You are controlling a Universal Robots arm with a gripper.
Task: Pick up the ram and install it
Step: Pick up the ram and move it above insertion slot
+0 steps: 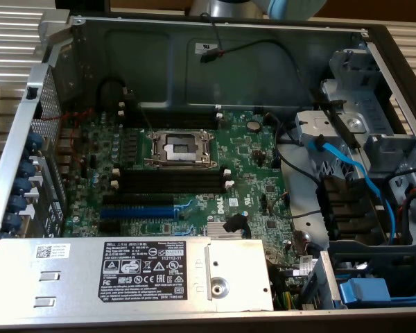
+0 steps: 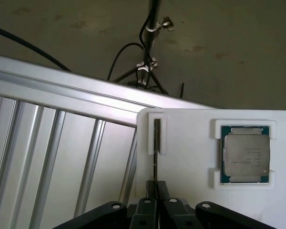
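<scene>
Handling is a matter of care rather than strength: the ram [image 2: 156,143] is a thin, stiff circuit-board stick, probably light, and likely to crack or shed chips if bent or squeezed across its flat faces too hard. It stands on edge in a narrow pocket at one side of the white tray [image 2: 190,191], so only its upper edge shows. The best hold looks to be across the two faces near mid-length, clear of the contact edge. The gripper [image 2: 156,187] sits there, its black jaws pressed close on either face and pinching the stick at the end of the pocket nearest the wrist. The pocket's raised walls sit tight beside the board, so any tilt could bind it. Also on the tray, well to one side of the ram, a processor [image 2: 245,153] lies flat in its own recess, clear of the jaws. The tray rests on a ribbed metal desk [image 2: 47,157]; beyond the tray a stand [image 2: 150,57] and its cables rise from the floor. Seen from the exterior, an open computer case [image 1: 263,62] holds the motherboard [image 1: 249,159], with long black slots [image 1: 170,182], a blue slot [image 1: 137,211] and loose cables; how it lies relative to the tray cannot be told.
</scene>
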